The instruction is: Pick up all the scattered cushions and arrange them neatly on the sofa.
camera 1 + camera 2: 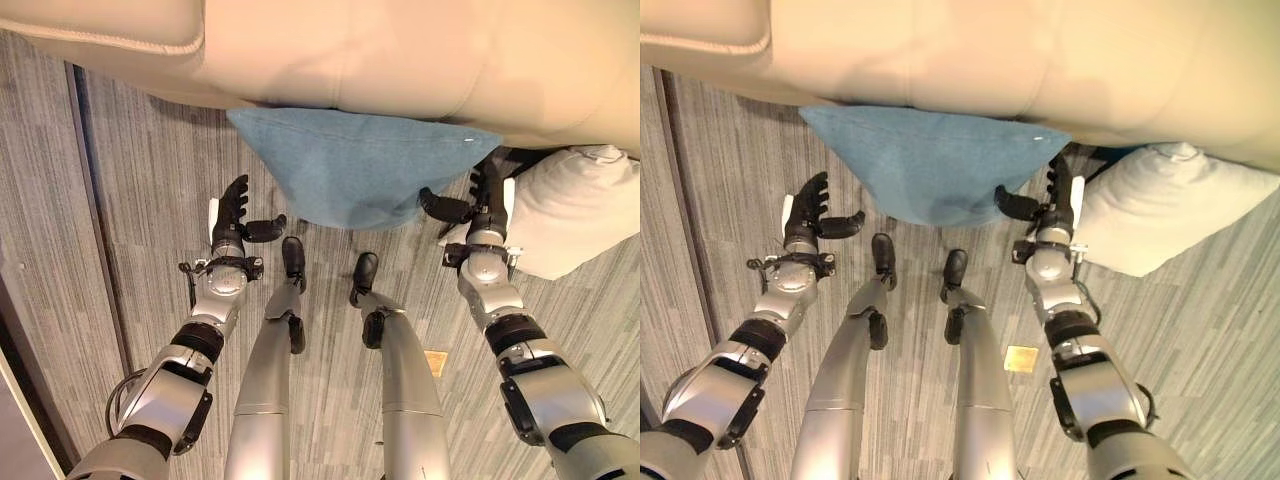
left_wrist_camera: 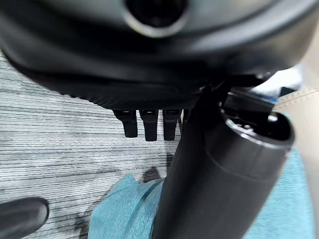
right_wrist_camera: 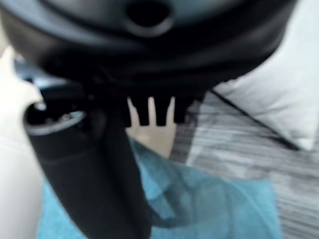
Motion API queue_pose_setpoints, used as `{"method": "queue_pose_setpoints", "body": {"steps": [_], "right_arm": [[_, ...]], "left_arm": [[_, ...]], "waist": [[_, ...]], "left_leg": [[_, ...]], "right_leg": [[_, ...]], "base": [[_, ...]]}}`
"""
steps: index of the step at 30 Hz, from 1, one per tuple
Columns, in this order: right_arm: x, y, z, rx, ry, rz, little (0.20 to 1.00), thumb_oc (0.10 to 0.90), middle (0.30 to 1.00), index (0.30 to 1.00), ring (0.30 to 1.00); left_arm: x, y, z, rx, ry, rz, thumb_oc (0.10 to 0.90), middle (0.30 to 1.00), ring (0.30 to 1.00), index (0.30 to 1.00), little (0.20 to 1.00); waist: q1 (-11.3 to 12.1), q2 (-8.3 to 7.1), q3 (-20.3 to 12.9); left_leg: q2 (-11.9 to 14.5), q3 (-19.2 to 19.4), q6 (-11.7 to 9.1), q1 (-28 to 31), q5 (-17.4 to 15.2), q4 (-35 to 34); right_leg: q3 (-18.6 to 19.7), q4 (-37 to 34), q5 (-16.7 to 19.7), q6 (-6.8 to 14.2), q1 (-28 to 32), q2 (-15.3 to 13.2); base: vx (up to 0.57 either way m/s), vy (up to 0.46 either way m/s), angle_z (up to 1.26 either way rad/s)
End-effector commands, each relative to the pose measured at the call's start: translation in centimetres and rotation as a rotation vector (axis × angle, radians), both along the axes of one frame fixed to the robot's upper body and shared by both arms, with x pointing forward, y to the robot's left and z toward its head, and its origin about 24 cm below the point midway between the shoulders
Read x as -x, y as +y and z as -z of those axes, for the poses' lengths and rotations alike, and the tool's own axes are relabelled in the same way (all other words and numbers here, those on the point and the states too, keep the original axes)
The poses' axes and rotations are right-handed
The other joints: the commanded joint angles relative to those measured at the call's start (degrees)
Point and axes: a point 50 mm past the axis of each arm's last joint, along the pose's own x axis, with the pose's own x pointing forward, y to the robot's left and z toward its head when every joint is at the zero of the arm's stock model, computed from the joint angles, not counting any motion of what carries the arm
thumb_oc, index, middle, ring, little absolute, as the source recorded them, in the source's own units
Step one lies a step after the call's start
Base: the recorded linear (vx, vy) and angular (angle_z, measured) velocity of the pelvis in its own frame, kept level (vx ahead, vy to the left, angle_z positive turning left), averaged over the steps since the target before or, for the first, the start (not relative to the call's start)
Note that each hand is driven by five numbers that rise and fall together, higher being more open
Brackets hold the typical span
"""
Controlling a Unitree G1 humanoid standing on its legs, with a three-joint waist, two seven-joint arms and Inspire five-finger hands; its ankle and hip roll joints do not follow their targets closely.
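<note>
Both hands, left [image 1: 232, 215] and right [image 1: 487, 205], flank the blue fabric cushion [image 1: 355, 165] against the beige sofa's [image 1: 400, 60] front edge, fingers loosely spread, empty, poised to clamp it.

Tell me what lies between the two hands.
In the left eye view, the blue cushion lies between the left hand and the right hand, its lower edge towards the robot's feet.

The floor [image 1: 130, 200] is covered with a grey carpet with fine stripes, a dark straight seam [image 1: 95, 190] runs along it on the left side, and a small yellowish square tag [image 1: 435, 362] lies flat on it.
</note>
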Motion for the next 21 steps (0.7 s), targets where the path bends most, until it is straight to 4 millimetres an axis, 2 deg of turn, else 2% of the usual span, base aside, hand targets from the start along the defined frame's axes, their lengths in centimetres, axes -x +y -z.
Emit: {"method": "queue_pose_setpoints", "body": {"steps": [1, 3, 8, 9, 11, 12, 13, 14, 16, 17, 18, 19, 20, 21], "right_arm": [[1.4, -0.5, 1.4, 0.018, -0.045, 0.004, 0.9, 0.8, 0.9, 0.9, 0.9], [0.5, 1.8, -1.2, 0.035, -0.127, -0.072, 0.9, 0.8, 0.9, 0.9, 0.9], [-0.2, 6.2, -3.7, 0.031, -0.206, -0.203, 0.9, 0.8, 0.9, 0.9, 0.9], [-0.2, 6.2, -3.7, 0.031, -0.207, -0.203, 0.9, 0.8, 0.9, 0.9, 0.9], [-0.3, 7.9, -4.7, 0.031, -0.237, -0.26, 0.9, 0.8, 0.9, 0.9, 0.9], [-0.3, 9.5, -5.3, 0.036, -0.254, -0.311, 0.9, 0.8, 0.9, 0.9, 0.9], [-0.3, 9.5, -5.3, 0.036, -0.254, -0.311, 0.9, 0.8, 0.9, 0.9, 0.9], [-0.3, 10.9, -5.7, 0.023, -0.268, -0.362, 0.9, 0.8, 0.9, 0.9, 0.9], [-0.1, 12.1, -6.3, 0.005, -0.292, -0.414, 0.9, 0.8, 0.9, 0.9, 0.9], [0.0, 12.5, -6.5, -0.002, -0.3, -0.43, 0.415, 0.477, 0.415, 0.415, 0.415], [0.2, 13.1, -6.8, -0.012, -0.315, -0.454, 0.3, 0.4, 0.3, 0.3, 0.3], [0.4, 13.5, -7.1, -0.023, -0.33, -0.476, 0.3, 0.4, 0.3, 0.3, 0.3], [0.6, 13.8, -7.4, -0.031, -0.35, -0.491, 0.3, 0.4, 0.3, 0.3, 0.3], [1.0, 14.2, -7.7, -0.047, -0.38, -0.517, 0.3, 0.4, 0.3, 0.3, 0.3]], "left_arm": [[1.3, 1.3, 1.8, -0.012, -0.011, -0.058, 0.8, 0.9, 0.9, 0.9, 0.9], [0.3, 0.2, -0.7, -0.04, -0.083, -0.024, 0.8, 0.9, 0.9, 0.9, 0.9], [-0.7, -2.5, -3.6, -0.041, -0.169, 0.039, 0.8, 0.9, 0.9, 0.9, 0.9], [-0.7, -2.5, -3.6, -0.041, -0.17, 0.039, 0.8, 0.9, 0.9, 0.9, 0.9], [-0.9, -3.7, -5.0, -0.03, -0.217, 0.073, 0.8, 0.9, 0.9, 0.9, 0.9], [-1.1, -5.0, -6.2, -0.023, -0.252, 0.11, 0.8, 0.9, 0.9, 0.9, 0.9], [-1.1, -5.0, -6.2, -0.023, -0.252, 0.11, 0.8, 0.9, 0.9, 0.9, 0.9], [-1.3, -6.0, -7.3, -0.024, -0.282, 0.135, 0.8, 0.9, 0.9, 0.9, 0.9], [-1.3, -6.8, -8.5, -0.031, -0.32, 0.162, 0.8, 0.9, 0.9, 0.9, 0.9], [-1.3, -7.0, -8.8, -0.028, -0.33, 0.167, 0.8, 0.9, 0.9, 0.9, 0.9], [-1.3, -7.3, -9.3, -0.012, -0.349, 0.178, 0.8, 0.9, 0.9, 0.9, 0.9], [-1.2, -7.6, -9.7, 0.011, -0.365, 0.189, 0.544, 0.516, 0.516, 0.516, 0.516], [-1.0, -7.7, -10.2, 0.035, -0.386, 0.196, 0.4, 0.3, 0.3, 0.3, 0.3], [-0.7, -7.7, -10.6, 0.076, -0.418, 0.207, 0.4, 0.3, 0.3, 0.3, 0.3]], "waist": [[-0.88, 2.31, -7.8], [-0.8, 2.54, -7.95], [-0.83, 2.76, -8.11], [-0.84, 2.77, -8.11], [-0.86, 2.81, -8.28], [-0.94, 2.85, -8.5], [-0.94, 2.85, -8.5], [-1.0, 2.91, -8.76], [-1.13, 2.96, -9.03], [-1.18, 2.95, -9.13], [-1.26, 2.97, -9.33], [-1.32, 2.95, -9.46], [-1.43, 2.96, -9.73], [-1.49, 2.94, -10.09]], "left_leg": [[1.99, -3.27, -2.01, -1.77, -7.62, 3.97], [2.07, -3.31, -2.0, -4.67, -7.15, 4.37], [1.85, -3.69, -1.88, -6.46, -6.79, 4.34], [1.84, -3.7, -1.88, -6.52, -6.78, 4.36], [1.83, -3.93, -1.91, -6.89, -6.62, 4.21], [1.77, -4.22, -1.97, -7.24, -6.47, 4.01], [1.77, -4.22, -1.97, -7.24, -6.47, 4.01], [1.8, -4.33, -2.18, -7.37, -6.27, 3.83], [1.75, -4.4, -2.3, -7.59, -6.12, 3.62], [1.75, -4.52, -2.34, -7.74, -6.07, 3.58], [1.77, -4.57, -2.36, -7.75, -6.05, 3.45], [1.74, -4.66, -2.41, -7.85, -6.02, 3.49], [1.74, -4.78, -2.47, -7.91, -5.97, 3.44], [1.7, -5.04, -2.48, -7.93, -5.98, 3.42]], "right_leg": [[1.81, -4.88, 2.1, 5.45, 1.13, -1.66], [1.84, -3.67, 1.94, 5.58, -1.95, -1.77], [1.99, -3.19, 2.04, 5.72, -3.82, -1.51], [1.98, -3.17, 2.04, 5.73, -3.87, -1.52], [1.82, -3.06, 1.97, 5.72, -4.27, -1.49], [1.88, -3.22, 2.08, 5.74, -4.5, -1.35], [1.88, -3.22, 2.08, 5.74, -4.5, -1.35], [1.8, -3.29, 2.15, 5.74, -4.7, -1.23], [1.73, -3.28, 2.18, 5.73, -4.93, -1.04], [1.65, -3.34, 2.23, 5.76, -5.04, -1.0], [1.7, -3.35, 2.3, 5.76, -5.16, -0.83], [1.69, -3.25, 2.38, 5.77, -5.31, -0.76], [1.6, -3.18, 2.37, 5.77, -5.37, -0.67], [1.54, -3.05, 2.38, 5.7, -5.46, -0.5]], "base": [[-0.01, -0.049, 0.05], [-0.01, -0.05, 0.04], [0.0, -0.008, 0.0], [0.0, 0.0, 0.0], [0.0, -0.026, 0.01], [0.0, -0.04, 0.01], [0.0, -0.048, 0.01], [0.0, 0.0, 0.0], [0.0, 0.0, 0.0], [0.0, 0.0, 0.0], [0.0, 0.0, 0.0], [0.0, 0.0, 0.0], [0.01, -0.03, 0.0], [0.0, 0.0, 0.0]]}}
